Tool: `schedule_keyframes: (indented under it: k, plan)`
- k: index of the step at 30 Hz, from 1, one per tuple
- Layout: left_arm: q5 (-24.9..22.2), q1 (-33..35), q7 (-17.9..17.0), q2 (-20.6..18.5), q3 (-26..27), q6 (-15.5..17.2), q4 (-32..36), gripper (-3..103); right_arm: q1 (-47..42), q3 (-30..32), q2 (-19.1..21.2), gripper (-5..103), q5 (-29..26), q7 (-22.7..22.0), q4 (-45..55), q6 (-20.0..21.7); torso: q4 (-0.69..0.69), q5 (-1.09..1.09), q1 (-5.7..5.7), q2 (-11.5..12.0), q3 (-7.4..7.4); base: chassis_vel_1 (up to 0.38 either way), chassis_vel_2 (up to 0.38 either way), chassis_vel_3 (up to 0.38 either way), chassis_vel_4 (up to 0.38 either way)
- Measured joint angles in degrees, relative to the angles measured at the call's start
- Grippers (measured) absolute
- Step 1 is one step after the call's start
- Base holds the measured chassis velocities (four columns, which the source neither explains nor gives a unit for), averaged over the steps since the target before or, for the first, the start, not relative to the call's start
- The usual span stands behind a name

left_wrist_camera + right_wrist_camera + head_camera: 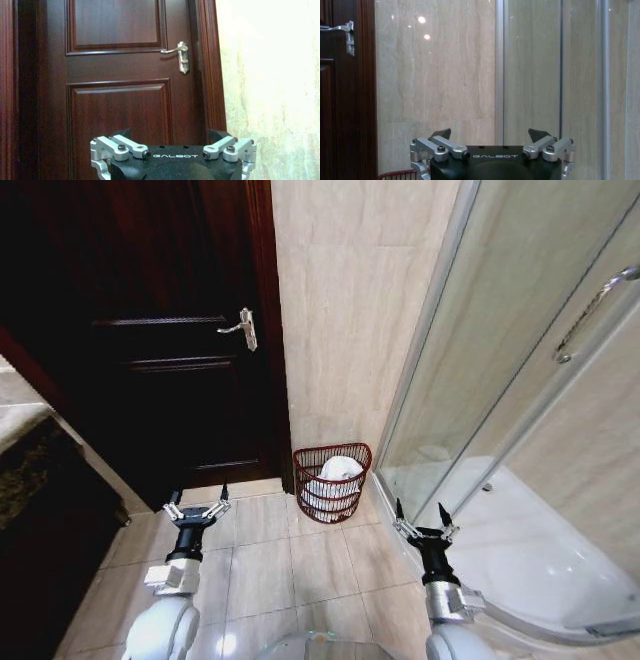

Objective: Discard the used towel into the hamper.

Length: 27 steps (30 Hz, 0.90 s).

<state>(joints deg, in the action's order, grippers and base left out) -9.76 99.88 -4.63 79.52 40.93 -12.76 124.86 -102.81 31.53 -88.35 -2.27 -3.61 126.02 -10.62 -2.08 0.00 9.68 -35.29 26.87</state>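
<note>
The hamper (352, 452), a small dark red wire basket, stands on the floor against the beige wall, between the door and the shower. A white towel (336, 477) lies bunched inside it. A bit of the hamper's rim (395, 174) also shows in the right wrist view. My left gripper (197, 504) is held up in front of me, left of the hamper, open and empty. My right gripper (420, 514) is raised to the right of the hamper, open and empty too. In the wrist views, the left gripper (172, 135) faces the door and the right gripper (490, 134) faces the wall.
A dark wooden door (150, 330) with a silver handle (243, 326) is shut on the left. A glass shower enclosure (520, 380) with a white tray (530, 550) fills the right. A dark cabinet (40, 530) stands at the near left. Tiled floor (290, 570) lies between.
</note>
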Motion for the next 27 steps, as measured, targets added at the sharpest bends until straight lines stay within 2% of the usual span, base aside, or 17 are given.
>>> schedule_keyframes:
  k: [15, 27]
  plan:
    - [-0.1, -0.3, 0.0, 0.1, 0.1, -1.0, -0.3, 100, -0.1, 0.2, 0.0, 100, 0.0, -0.1, -0.5, -0.7, 0.00, 0.00, -1.59, 3.8, -2.22, 0.000, 0.000, 0.000, 0.000]
    - [-0.1, -0.6, 0.1, 0.3, 0.1, -1.8, -1.0, 100, -0.5, -0.3, -0.3, 100, 0.3, -0.3, -1.1, -1.2, 0.00, 0.00, -2.38, 5.8, -3.40, 0.000, 0.000, 0.000, 0.000]
